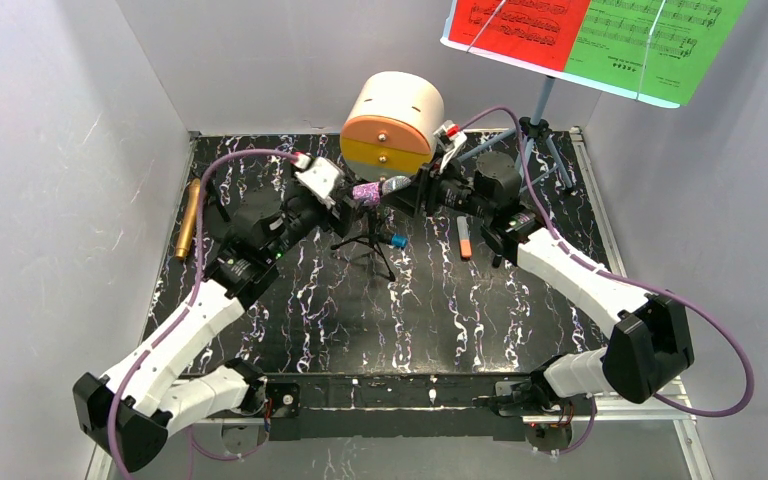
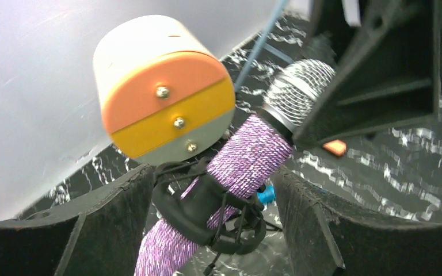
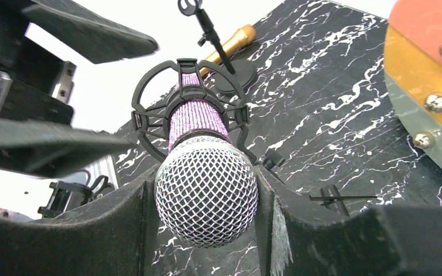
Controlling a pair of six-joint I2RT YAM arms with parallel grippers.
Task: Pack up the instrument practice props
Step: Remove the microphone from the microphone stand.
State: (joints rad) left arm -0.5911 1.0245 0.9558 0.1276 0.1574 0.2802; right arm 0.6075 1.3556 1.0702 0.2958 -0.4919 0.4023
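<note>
- right tool: pinching the silver mesh head of the purple mic, one finger pressed on each side
- left tool: spread; fingers flank the mic body and its black clip ring, with a gap on both sides and no contact
- mic is tilted, head toward right tool, body seated in the clip on the black tripod
- tripod stands on the counter, under and between both tools
- cabinet: just behind the tools, near the mic head
- gold mic: flat on the counter, well left of left tool
- blue stand: behind and right of right tool, carrying the red sheet and green sheet side by side
</note>
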